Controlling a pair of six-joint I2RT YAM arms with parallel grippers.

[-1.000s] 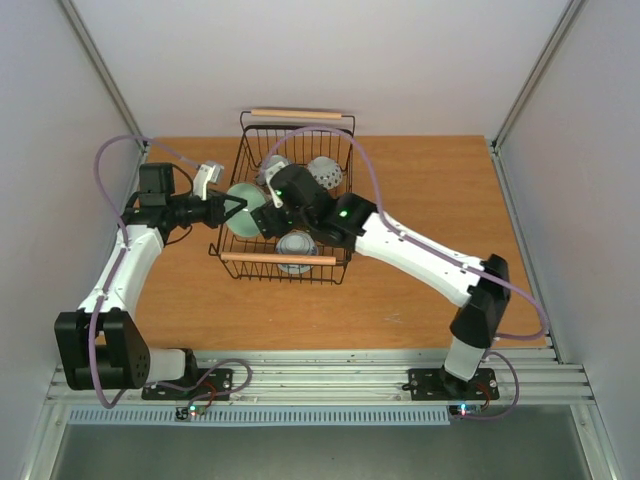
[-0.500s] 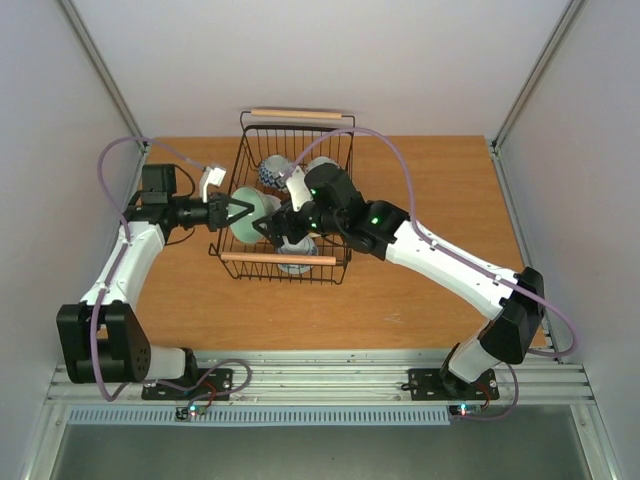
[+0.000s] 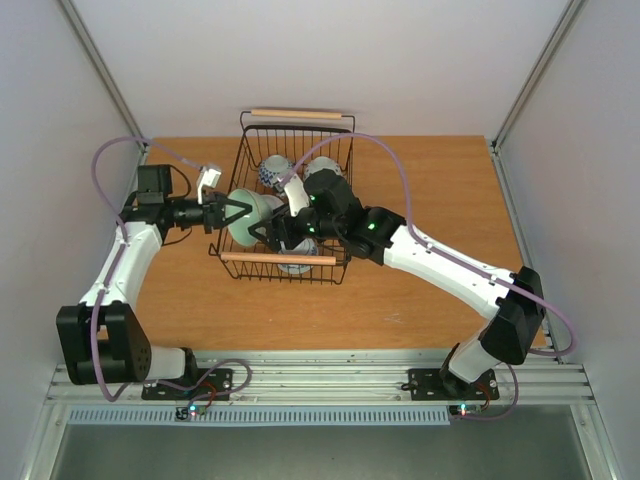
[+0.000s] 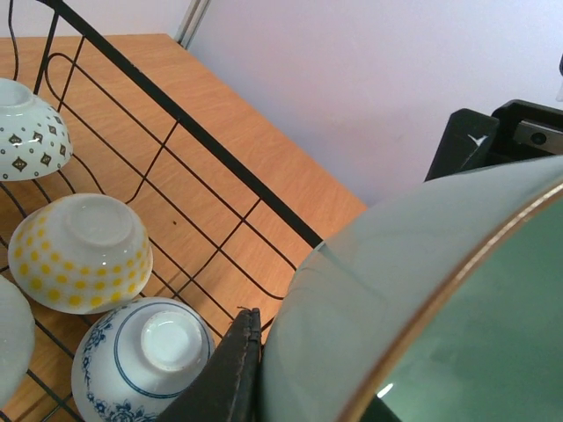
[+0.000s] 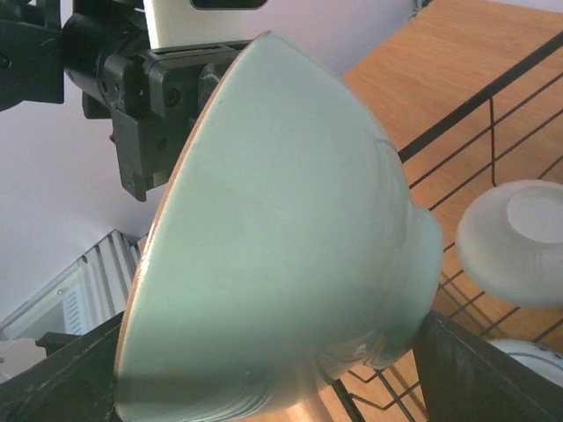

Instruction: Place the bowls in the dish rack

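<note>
The pale green bowl (image 3: 247, 215) hangs tipped on its side over the left part of the dish rack (image 3: 300, 113), its opening turned to the left. We see the left end effector (image 3: 228, 211) clamped on its rim, one dark finger (image 4: 230, 374) lying against the outer wall. The right end effector (image 3: 272, 232) reaches in from the other side and straddles the bowl, fingers set wide apart, one near the rim and one (image 5: 479, 374) at the foot. Whether they press on it we cannot tell.

Below and beyond, several bowls lie bottom up in the rack, among them a diamond-patterned bowl (image 4: 31, 132), a yellow-dotted bowl (image 4: 79, 251) and a blue-patterned bowl (image 4: 145, 360). The rack sits on the wooden tabletop (image 3: 430, 180), the right arm crossing its near right corner.
</note>
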